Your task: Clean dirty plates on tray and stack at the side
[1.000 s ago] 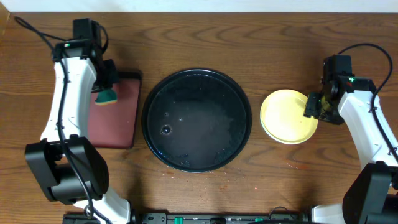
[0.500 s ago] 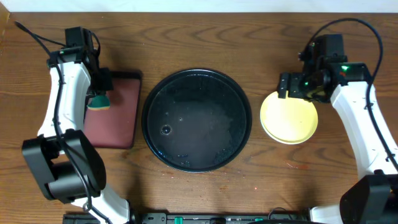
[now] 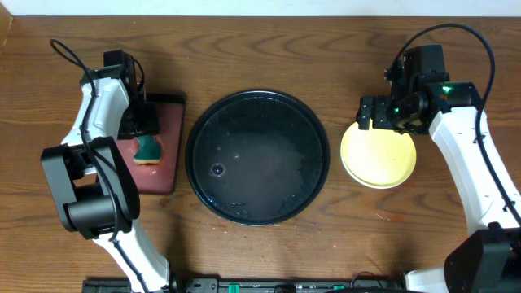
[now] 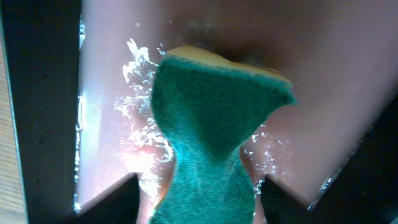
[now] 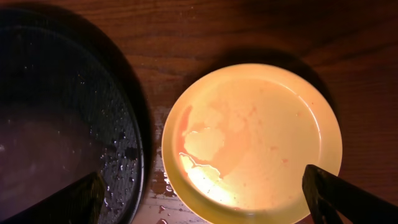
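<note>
**Desk:** One brown wooden table (image 3: pixel 260 49), and at its middle one large round black tray with a raised rim (image 3: pixel 260 146), glistening wet and carrying no plates. What step is playing out?

**Photographer:** The wrap-up, by my reading. Left of it, one smaller rectangular dark red tray (image 3: pixel 167 172) is bearing one green-and-yellow sponge (image 4: pixel 211 118). The left gripper (image 4: pixel 199 183) is opening around the sponge's waist and releasing it on that wet surface.

**Desk:** And the plates?

**Photographer:** One pale yellow round plate (image 3: pixel 378 155) is showing, resting on the table just right of the black tray and apart from its rim. Whether any others are lying beneath it, I cannot tell. The right gripper (image 5: pixel 200 179) is hanging above it, jaws spread wide and gripping nothing.

**Desk:** Is it looking clean?

**Photographer:** A thin watery orange film is showing on its face in the right wrist view, so I am doubting it.

**Desk:** Next move?

**Photographer:** I am judging that the left gripper is needing only to lift clear. The right gripper is needing to rise straight up without nudging the plate.
</note>
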Controlling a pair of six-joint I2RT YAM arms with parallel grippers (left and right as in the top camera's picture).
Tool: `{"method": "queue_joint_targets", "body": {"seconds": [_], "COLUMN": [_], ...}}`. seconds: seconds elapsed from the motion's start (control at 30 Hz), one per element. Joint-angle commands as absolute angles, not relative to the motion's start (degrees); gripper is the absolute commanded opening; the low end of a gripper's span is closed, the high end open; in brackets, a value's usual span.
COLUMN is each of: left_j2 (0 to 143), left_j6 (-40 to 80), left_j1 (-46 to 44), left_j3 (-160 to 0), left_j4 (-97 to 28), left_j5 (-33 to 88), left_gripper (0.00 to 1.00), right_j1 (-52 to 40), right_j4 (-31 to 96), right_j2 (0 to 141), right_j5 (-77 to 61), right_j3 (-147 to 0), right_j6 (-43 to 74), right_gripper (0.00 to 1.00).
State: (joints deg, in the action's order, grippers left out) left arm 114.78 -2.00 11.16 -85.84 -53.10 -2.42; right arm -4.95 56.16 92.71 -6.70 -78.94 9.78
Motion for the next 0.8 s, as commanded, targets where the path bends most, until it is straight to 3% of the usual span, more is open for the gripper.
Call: {"method": "queue_joint_targets", "body": {"seconds": [0.0, 0.53, 0.77], "left_j2": [114.52, 114.45, 114.45], "left_j6": [-0.36, 1.13, 1.13], "left_j1": [11.44, 11.44, 11.44], "left_j3": [-85.6, -85.6, -85.6], "left_j4": [-53.43, -53.87, -53.87], "left_j5": [-1.91, -1.93, -1.91], "left_gripper": [0.74, 0.75, 0.76], "right_j1": [-5.3, -5.32, -5.34], "right_j4": [56.14, 67.59, 68.42], "right_j2": [91.98, 86.87, 81.01], "right_j5": [-8.4, -12.36, -16.64], "right_j3": [-79.72, -97.19, -97.54], "right_j6": [9.13, 12.43, 16.67], "right_gripper": [0.99, 0.99, 0.99]}}
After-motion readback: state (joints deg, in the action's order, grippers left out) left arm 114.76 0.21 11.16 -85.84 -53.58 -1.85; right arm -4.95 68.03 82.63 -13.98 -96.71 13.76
